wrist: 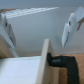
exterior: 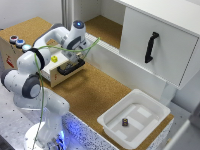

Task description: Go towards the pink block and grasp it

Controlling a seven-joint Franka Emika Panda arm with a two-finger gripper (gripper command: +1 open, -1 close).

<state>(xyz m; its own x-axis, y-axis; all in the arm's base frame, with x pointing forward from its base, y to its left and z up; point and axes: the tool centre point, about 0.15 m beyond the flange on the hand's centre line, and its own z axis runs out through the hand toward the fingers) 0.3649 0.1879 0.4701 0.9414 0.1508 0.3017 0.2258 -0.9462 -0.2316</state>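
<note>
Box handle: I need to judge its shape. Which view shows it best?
Wrist view: the handle is close and large, dark against the box. The exterior view shows it only small and blurred on the box front.

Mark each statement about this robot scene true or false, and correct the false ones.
1. The white tray holds a small dark object. True.
2. The cabinet door has a black handle. True.
3. The gripper has its jaws shut on a pink block. False: the jaws are open, with nothing between them, and no pink block shows.
4. The arm hangs over the white tray. False: it is over the wooden box at the exterior view's left.
</note>
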